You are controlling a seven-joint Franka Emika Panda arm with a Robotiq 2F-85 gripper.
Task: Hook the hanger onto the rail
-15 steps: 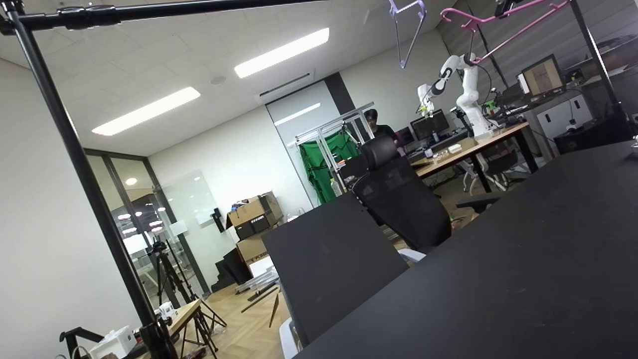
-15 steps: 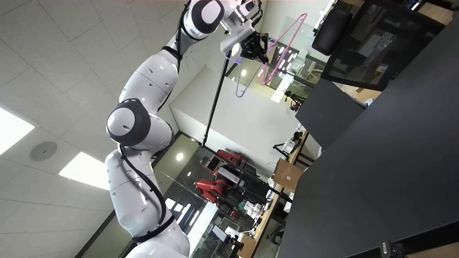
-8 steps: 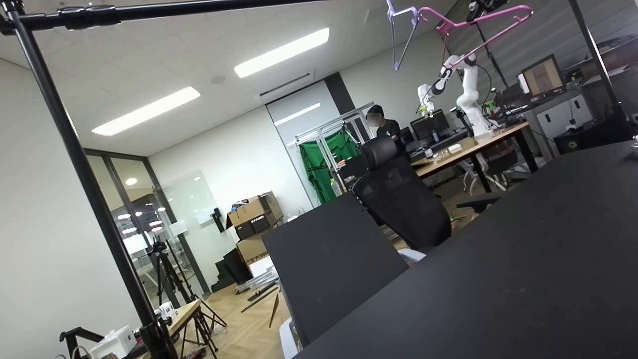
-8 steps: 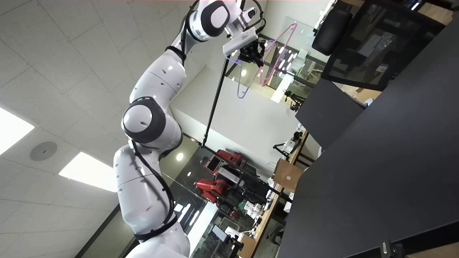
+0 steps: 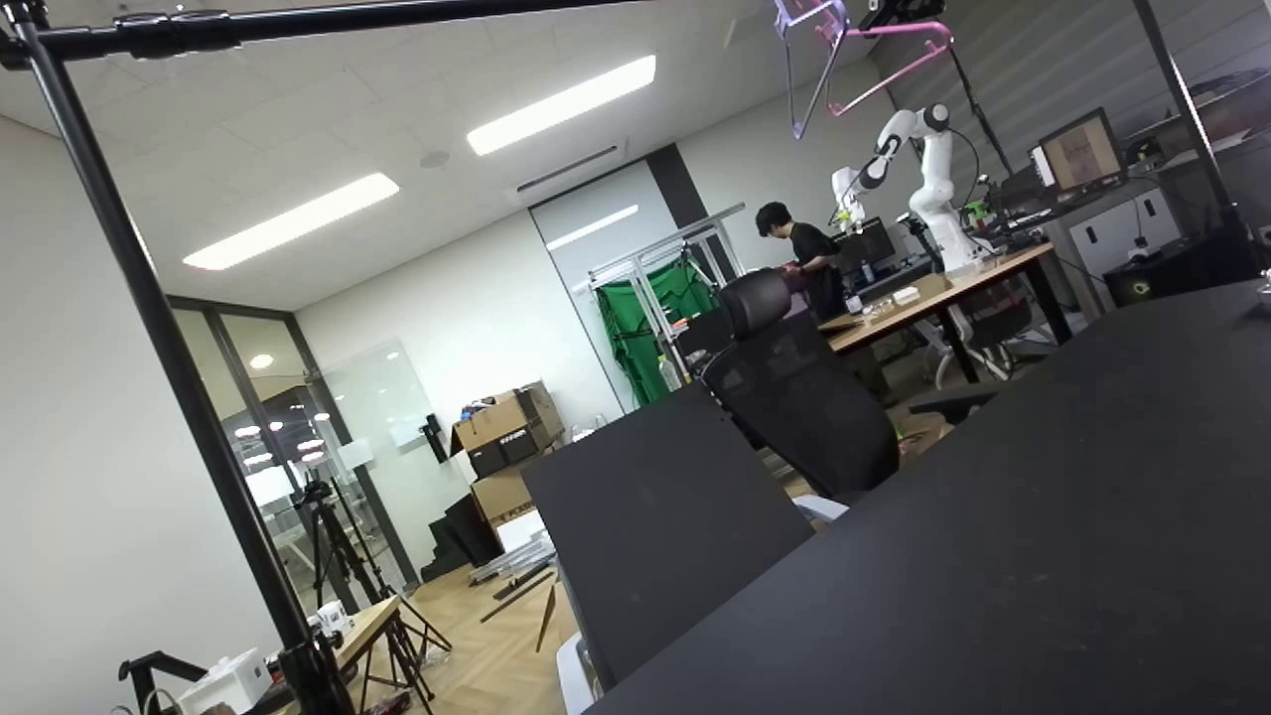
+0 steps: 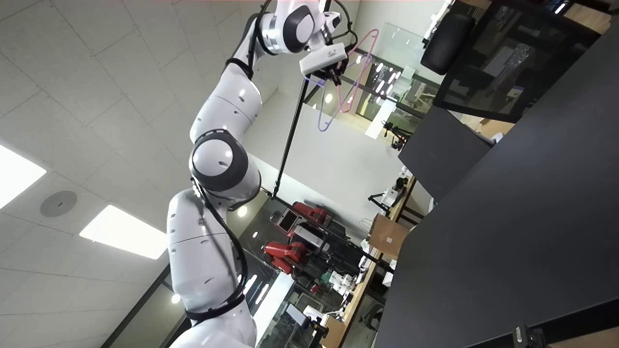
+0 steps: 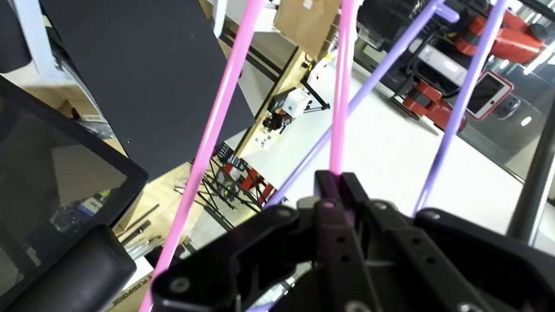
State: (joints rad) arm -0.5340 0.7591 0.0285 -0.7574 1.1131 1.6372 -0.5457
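Note:
The pink hanger shows in both exterior views [image 5: 909, 28] [image 6: 357, 84] and in the wrist view [image 7: 341, 86]. My gripper [image 7: 336, 175] is shut on one bar of it; it also shows in an exterior view [image 6: 336, 77]. The hanger is held in the air, beside the lilac hanger [image 5: 822, 79], which it overlaps in both exterior views. I cannot make out the pink hanger's hook. The black rail [image 5: 397, 15] runs along the top of an exterior view and leaves the frame. It also shows in an exterior view [image 6: 290, 140]; the gripper covers part of it.
The lilac hanger hangs near the rail and crosses the wrist view [image 7: 457, 108]. A black upright [image 5: 169, 318] stands at one end of the rack. The black table [image 5: 993, 497] lies below, with a chair [image 5: 804, 397] and a dark panel [image 5: 665, 526] beyond it.
The gripper and the pink hanger have moved left in both exterior views, closer to the lilac hanger and the rail. The grip stays shut. A person in the background has moved.

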